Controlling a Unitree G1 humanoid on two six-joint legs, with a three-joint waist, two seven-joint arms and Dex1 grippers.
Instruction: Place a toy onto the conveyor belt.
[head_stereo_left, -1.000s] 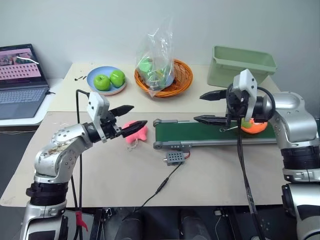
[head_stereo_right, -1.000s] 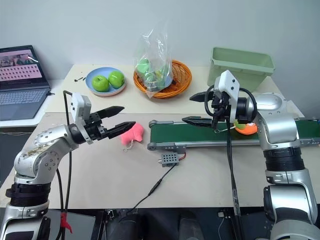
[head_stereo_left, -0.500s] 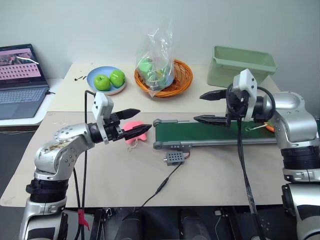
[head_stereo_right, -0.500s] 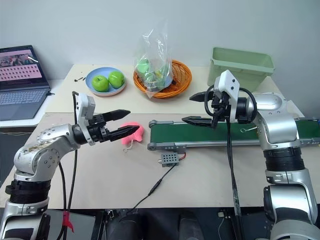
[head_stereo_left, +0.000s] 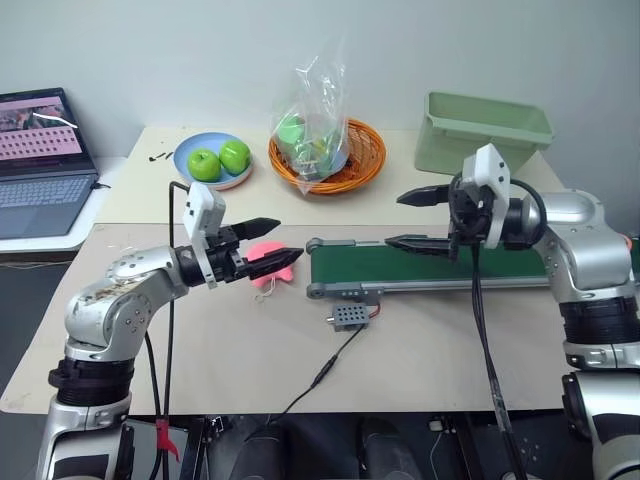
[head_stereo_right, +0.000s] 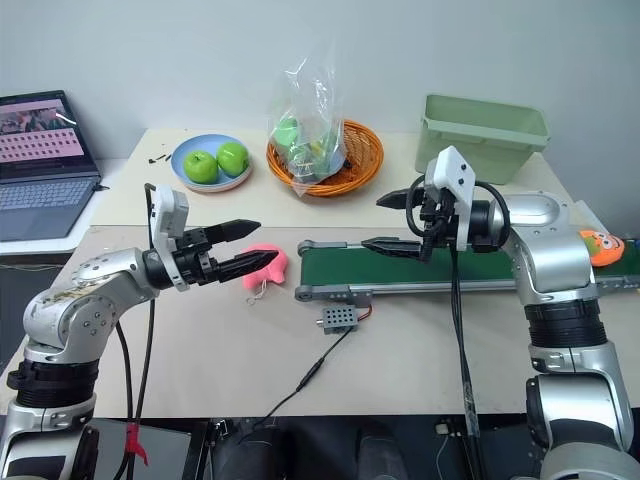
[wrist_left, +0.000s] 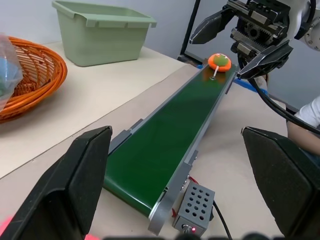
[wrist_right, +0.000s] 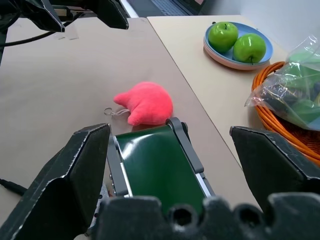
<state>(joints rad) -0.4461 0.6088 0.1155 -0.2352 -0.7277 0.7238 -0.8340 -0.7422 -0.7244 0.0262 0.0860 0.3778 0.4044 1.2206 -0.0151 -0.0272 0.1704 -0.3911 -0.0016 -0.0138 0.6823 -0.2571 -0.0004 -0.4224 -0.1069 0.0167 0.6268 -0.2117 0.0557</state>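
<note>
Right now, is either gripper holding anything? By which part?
Nothing held. Left gripper and right gripper are both open; the toy lies on the conveyor belt.

Orange toy (head_stereo_right: 603, 245) lying at far right end of dark green conveyor belt (head_stereo_right: 440, 268).

pink plush toy (head_stereo_left: 268, 262): mid-table | blue plate (head_stereo_left: 187, 161) with two green apples (head_stereo_left: 220, 160): back edge | orange basket (head_stereo_left: 356, 168) holding plastic bag (head_stereo_left: 314, 120): back edge | pale green bin (head_stereo_left: 480, 130): back right corner | laptop (head_stereo_left: 40, 165): left side table
</note>
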